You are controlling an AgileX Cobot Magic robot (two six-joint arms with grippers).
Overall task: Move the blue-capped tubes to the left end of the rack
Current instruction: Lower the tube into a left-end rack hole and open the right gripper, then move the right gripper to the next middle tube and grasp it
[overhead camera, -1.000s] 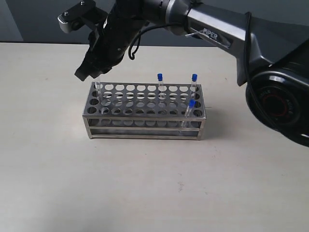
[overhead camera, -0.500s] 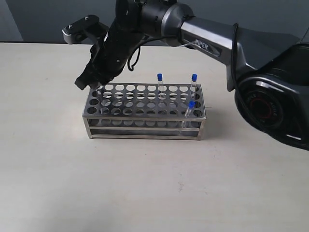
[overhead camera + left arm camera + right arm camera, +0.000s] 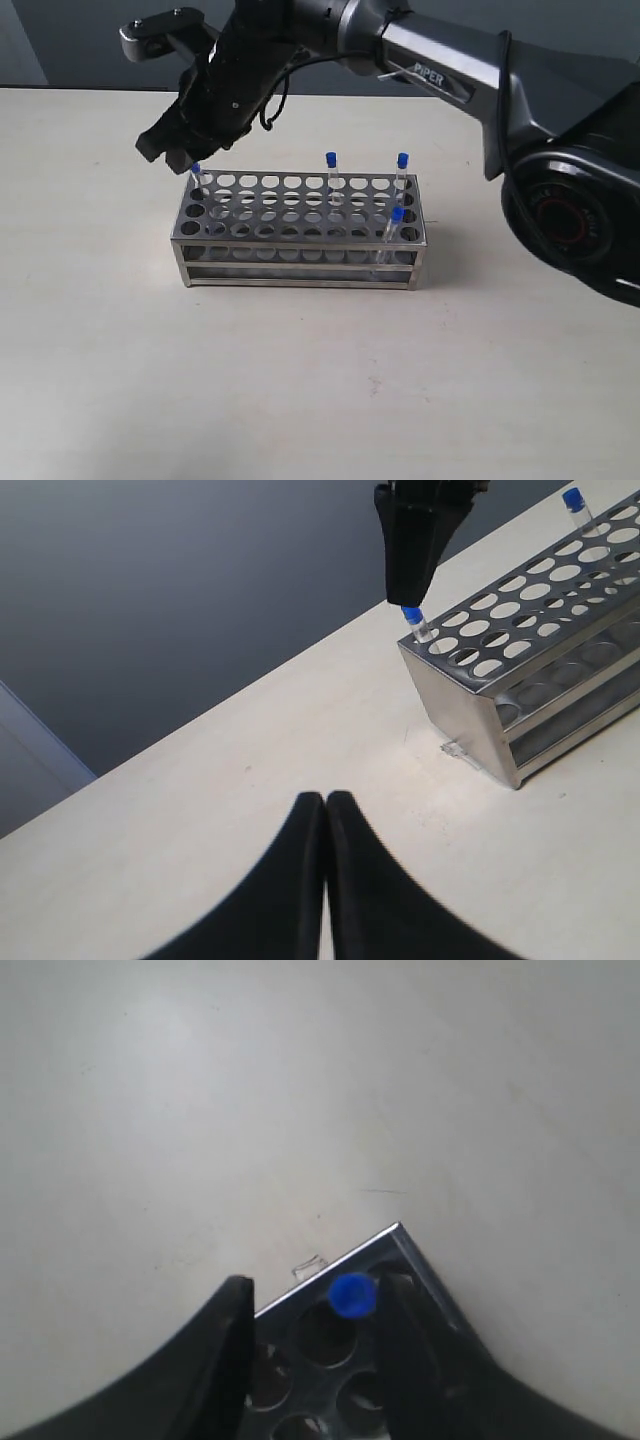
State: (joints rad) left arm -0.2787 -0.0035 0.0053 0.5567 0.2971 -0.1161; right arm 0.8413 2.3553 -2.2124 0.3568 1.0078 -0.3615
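the rack (image 3: 300, 235) sits on the tabletop (image 3: 300, 400) with its long axis running left to right, parallel to the tabletop's far edge. the four blue-capped tubes (image 3: 331, 160) all stand in its top plate, long axes roughly vertical and caps pointing up. the corner tube (image 3: 196, 171) is in the back left corner hole, at the rack's left end, leaning a touch. the middle tube (image 3: 332, 175) stands in the back row a little right of centre. the far-right tube (image 3: 402, 163) is at the back right corner. the front tube (image 3: 396, 216) is near the front right corner, tilted so its cap leans toward the right end; which hole it sits in i cannot tell.

the right gripper (image 3: 168, 156) hangs just above the corner tube, its black body over the rack's back left corner. its arm stretches in from the right, above and behind the rack as the exterior view shows it. in the right wrist view its fingers (image 3: 225, 1350) stand apart on either side of the blue cap and hold nothing; one has a clear gap to the cap, the other is just beside it.

the left gripper (image 3: 325, 800) is over bare tabletop off the rack's left end, well apart from it, its fingers pressed together with nothing between them. a small pale fleck (image 3: 455, 748) lies on the tabletop just beside the rack's left bottom corner.
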